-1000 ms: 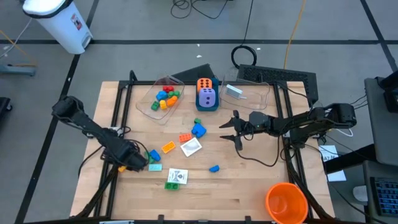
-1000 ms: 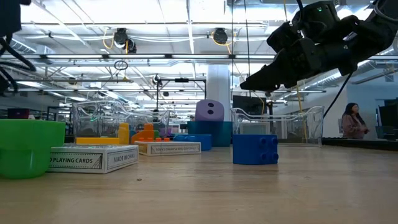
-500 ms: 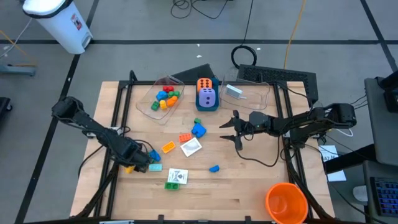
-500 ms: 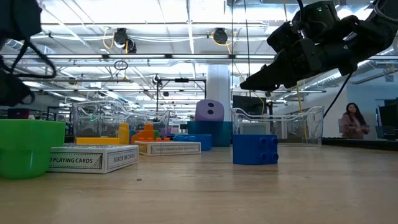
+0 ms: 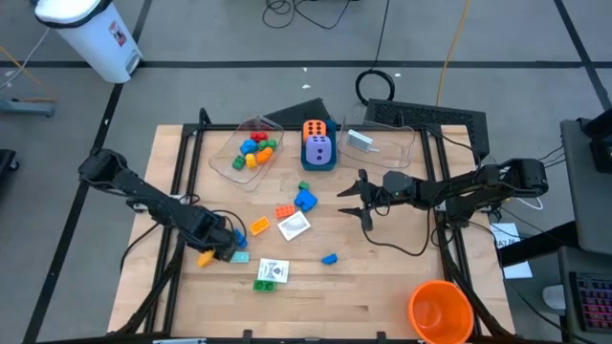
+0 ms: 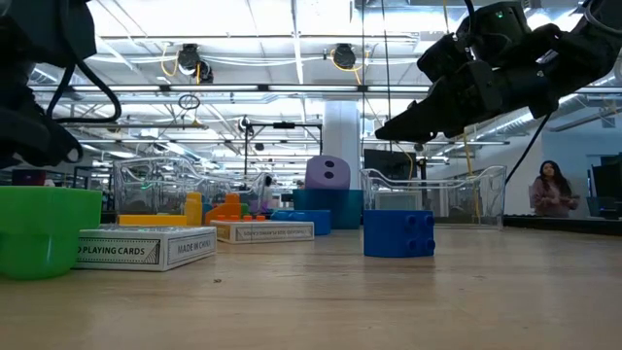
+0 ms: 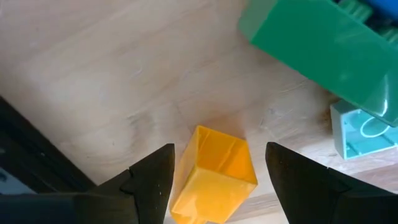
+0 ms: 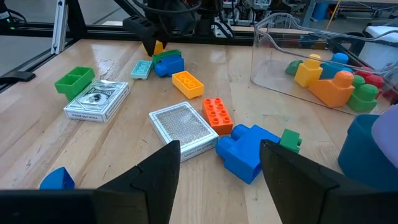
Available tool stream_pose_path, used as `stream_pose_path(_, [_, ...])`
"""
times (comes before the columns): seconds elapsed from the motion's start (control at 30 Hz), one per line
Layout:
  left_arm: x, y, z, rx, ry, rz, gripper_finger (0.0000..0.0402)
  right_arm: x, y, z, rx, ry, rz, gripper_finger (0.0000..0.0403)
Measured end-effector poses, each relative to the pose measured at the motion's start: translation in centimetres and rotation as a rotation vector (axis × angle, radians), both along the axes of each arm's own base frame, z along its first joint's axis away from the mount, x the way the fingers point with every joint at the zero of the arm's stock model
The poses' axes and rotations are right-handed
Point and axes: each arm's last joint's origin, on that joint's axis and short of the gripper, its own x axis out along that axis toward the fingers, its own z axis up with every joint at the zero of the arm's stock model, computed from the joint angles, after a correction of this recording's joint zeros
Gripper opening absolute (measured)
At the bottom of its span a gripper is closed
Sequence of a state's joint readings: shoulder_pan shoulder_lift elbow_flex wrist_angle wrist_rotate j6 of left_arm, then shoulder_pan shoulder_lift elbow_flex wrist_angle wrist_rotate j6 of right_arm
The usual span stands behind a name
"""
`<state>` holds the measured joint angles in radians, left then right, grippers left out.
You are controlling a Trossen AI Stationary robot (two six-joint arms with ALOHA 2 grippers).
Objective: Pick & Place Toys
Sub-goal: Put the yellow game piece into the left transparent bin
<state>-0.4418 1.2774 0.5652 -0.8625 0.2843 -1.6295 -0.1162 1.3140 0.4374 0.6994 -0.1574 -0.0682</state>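
The wooden table (image 5: 382, 287) carried a clear tub (image 5: 251, 153) part-filled with bricks, well beyond both claws. The right claw (image 5: 356, 203) hung spread and empty above the boards, with a white card pack (image 8: 182, 126), a blue brick (image 8: 247, 149) and an orange brick (image 8: 217, 114) lying just ahead of its fingers.

The left claw (image 7: 214, 180) held its jaws spread, one to each side of a yellow brick (image 7: 214, 169) whose foot met the table; whether the pads touched its faces could not be told. A green brick (image 7: 323, 56) lay just beyond it, with a small teal piece (image 7: 360, 134) beside.

By appearance the yellow brick was hard, light, smooth plastic, likely to slip under an off-centre pinch; its two flat opposite sides, taken low and square, looked the soundest hold.
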Motion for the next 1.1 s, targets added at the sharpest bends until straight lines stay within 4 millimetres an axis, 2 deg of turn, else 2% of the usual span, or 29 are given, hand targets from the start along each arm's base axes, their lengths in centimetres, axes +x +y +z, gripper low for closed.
stream_pose_path(0.4, [-0.2, -0.3, 0.0, -0.025, -0.023, -0.125, 0.0257, 0.0, 0.0, 0.0, 0.000, 0.000, 0.000, 0.0212])
stream_pose_path(0.8, [-0.2, -0.4, -0.3, -0.030, 0.008, -0.137, 0.0255, 0.0, 0.0, 0.0, 0.003, 0.001, -0.001, 0.0212])
stream_pose_path(0.93, [-0.1, -0.5, -0.8, -0.048, 0.045, -0.153, 0.0224, 0.0, 0.0, 0.0, 0.003, 0.001, -0.001, 0.0212])
stream_pose_path(1.1, [0.1, -0.3, -1.1, -0.097, 0.068, -0.171, 0.0156, 0.0, 0.0, 0.0, 0.003, 0.001, -0.001, 0.0212])
